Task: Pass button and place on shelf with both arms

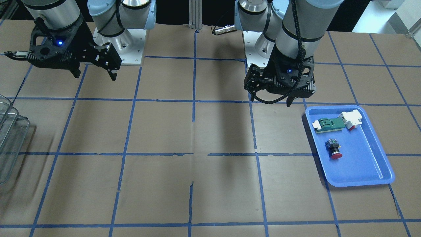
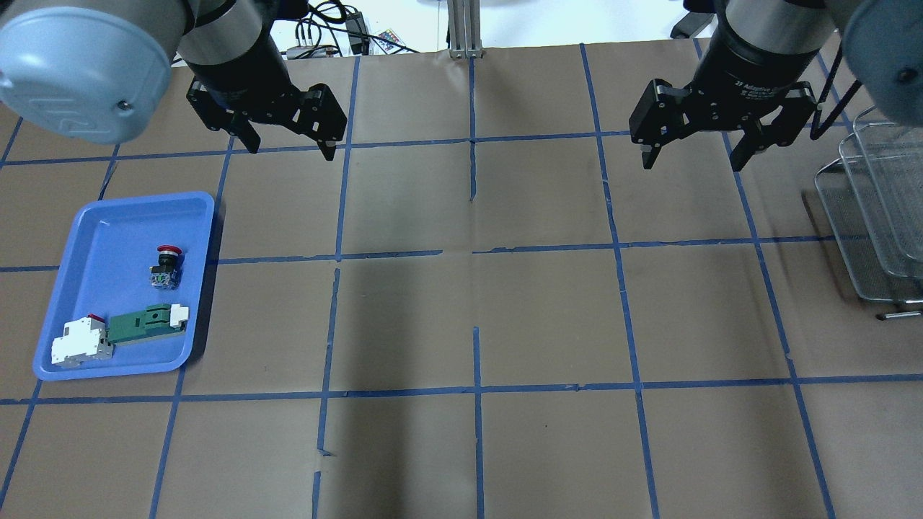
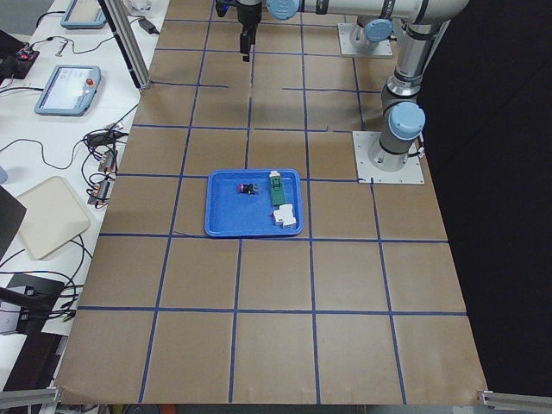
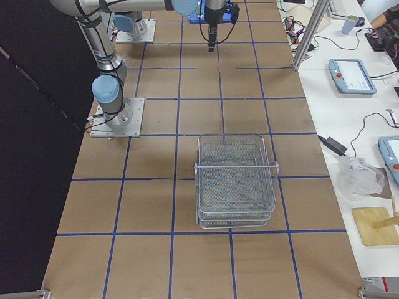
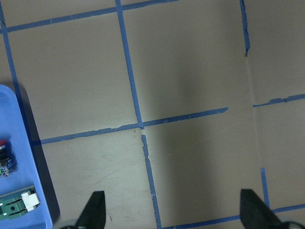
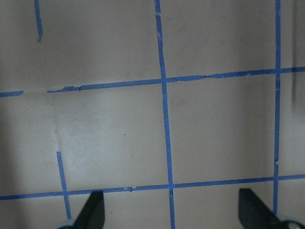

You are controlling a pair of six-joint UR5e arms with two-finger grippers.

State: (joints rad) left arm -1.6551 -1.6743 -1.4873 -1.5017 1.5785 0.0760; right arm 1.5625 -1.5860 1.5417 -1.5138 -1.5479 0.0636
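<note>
The button (image 1: 334, 149), with a red cap and a black body, lies on its side in a blue tray (image 1: 361, 161). It also shows in the overhead view (image 2: 166, 265) and at the left edge of the left wrist view (image 5: 4, 157). My left gripper (image 2: 292, 150) is open and empty, hanging above the table beside the tray's far side (image 1: 271, 101). My right gripper (image 2: 692, 164) is open and empty above the table, a short way from the shelf (image 2: 872, 209). The shelf is a silver wire-mesh rack, seen whole in the right side view (image 4: 234, 180).
The tray (image 2: 108, 238) also holds a green-and-white flat part (image 2: 144, 324) and a white block with a red bit (image 2: 79, 342). The table is brown with a grid of blue tape. Both arm bases (image 1: 118, 49) stand at its robot side.
</note>
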